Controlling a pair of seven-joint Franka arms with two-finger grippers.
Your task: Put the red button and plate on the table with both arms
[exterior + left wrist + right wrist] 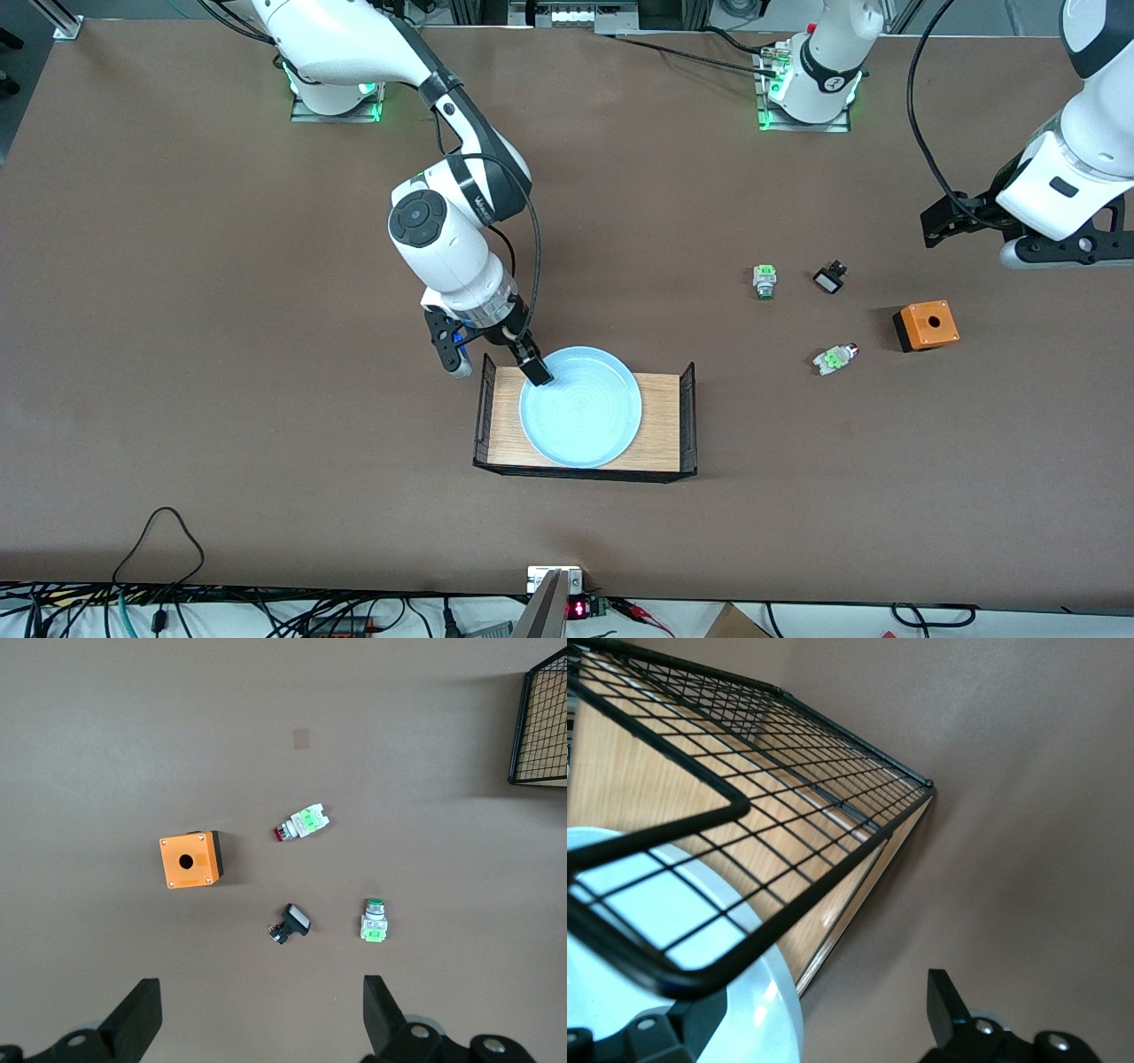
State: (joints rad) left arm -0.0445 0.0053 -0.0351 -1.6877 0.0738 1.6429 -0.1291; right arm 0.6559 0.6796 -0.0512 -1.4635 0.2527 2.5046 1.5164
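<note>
Nearest the front camera you have the small light-wood shelf (660,421) with black mesh ends, standing on the brown tabletop (221,354), and the pale blue plate (580,412) lies flat on its wooden board, between the two mesh ends. Your right pincer (500,354) is down at the plate's rim on the side toward the robots' bases and the right arm's end of the tabletop; its jaws stand wide, one finger (536,368) over the plate's edge and the other outside the shelf's mesh end, with nothing gripped between them. In the right wrist view you see the mesh end (744,842) close up, with the plate (656,904) showing through it. Toward the left arm's end of the tabletop, and a little farther from the camera than the shelf, the red button (834,358) lies on its side on the bare tabletop, untouched. Near it, slightly farther still, sits an orange box (927,324) with a round hole in its top. Farther again lie a grey-white button with a green end (764,281) and a black switch with a white face (829,279), side by side but apart. Your left pincer (974,226) hangs in the air over the tabletop at the left arm's end, jaws wide and holding nothing; its wrist view looks straight down on the red button (301,823) and its three neighbours.
</note>
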